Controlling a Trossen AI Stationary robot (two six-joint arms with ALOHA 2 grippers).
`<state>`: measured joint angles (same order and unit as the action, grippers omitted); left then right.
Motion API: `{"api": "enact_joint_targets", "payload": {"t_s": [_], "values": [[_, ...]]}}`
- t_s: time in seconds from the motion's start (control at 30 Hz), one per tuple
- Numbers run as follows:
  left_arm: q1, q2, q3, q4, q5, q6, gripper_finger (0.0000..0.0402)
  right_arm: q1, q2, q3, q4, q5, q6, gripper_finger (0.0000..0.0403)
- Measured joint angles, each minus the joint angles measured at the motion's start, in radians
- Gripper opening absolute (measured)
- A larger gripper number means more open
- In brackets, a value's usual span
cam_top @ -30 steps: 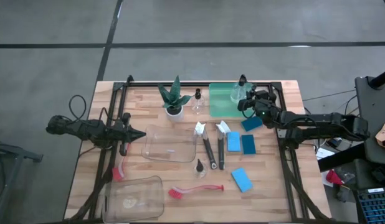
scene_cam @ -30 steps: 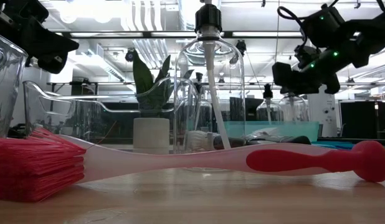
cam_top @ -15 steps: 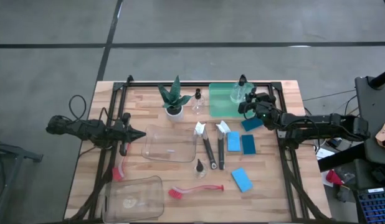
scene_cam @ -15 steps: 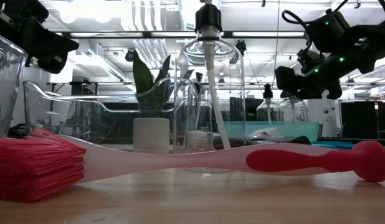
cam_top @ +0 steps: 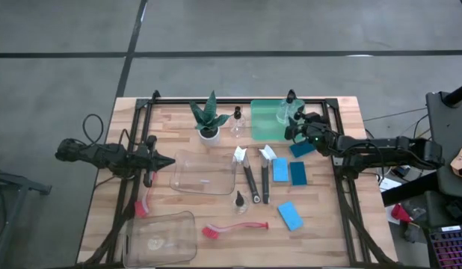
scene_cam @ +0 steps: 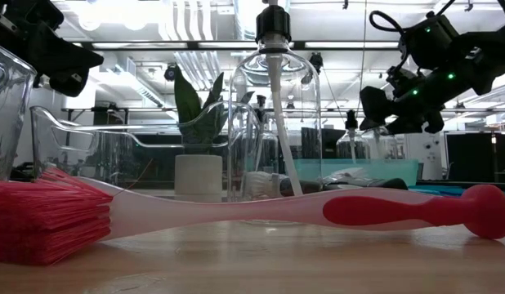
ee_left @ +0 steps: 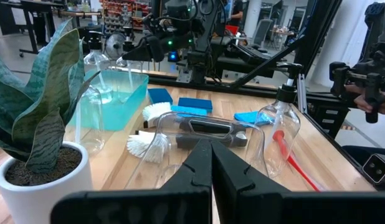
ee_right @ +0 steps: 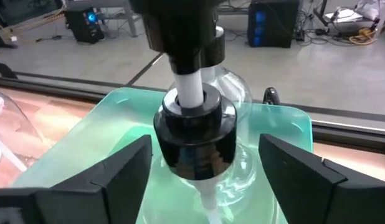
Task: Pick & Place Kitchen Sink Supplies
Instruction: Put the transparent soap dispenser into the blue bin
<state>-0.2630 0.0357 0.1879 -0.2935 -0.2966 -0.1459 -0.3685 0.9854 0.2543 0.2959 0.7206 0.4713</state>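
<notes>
Clear round bottle point(ee_right: 202, 155) with black pump top.

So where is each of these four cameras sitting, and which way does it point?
High: overhead, straight down on the table; both arms show.
Low: at tabletop height, looking across a red brush into the room; both arms hang above.
Left wrist: on the left arm, over its shut left tool, facing the plant.
Right wrist: on the right arm, its open right tool astride a clear bottle in the green tray.
Shared: both wrist views show that tray.
</notes>
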Motion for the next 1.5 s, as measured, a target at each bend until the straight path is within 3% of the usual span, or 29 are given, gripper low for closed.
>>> {"api": "enact_joint_targets", "payload": {"t_s": [0.33,0.97,1.23,1.5], "values": [[0.0,0.0,0.0,0.0,0.0,0.0,0.0,0.08,-0.078,0.0,-0.068,0.001,-0.01,0.0326],[0.0,0.0,0.0,0.0,0.0,0.0,0.0,0.311,-0.278,0.0,-0.173,0.034,-0.011,0.0326],[0.0,0.0,0.0,0.0,0.0,0.0,0.0,0.427,-0.301,0.0,-0.156,-0.229,-0.045,0.0326],[0.0,0.0,0.0,0.0,0.0,0.0,0.0,0.559,-0.281,0.0,-0.041,-0.285,-0.069,0.0324]]}}
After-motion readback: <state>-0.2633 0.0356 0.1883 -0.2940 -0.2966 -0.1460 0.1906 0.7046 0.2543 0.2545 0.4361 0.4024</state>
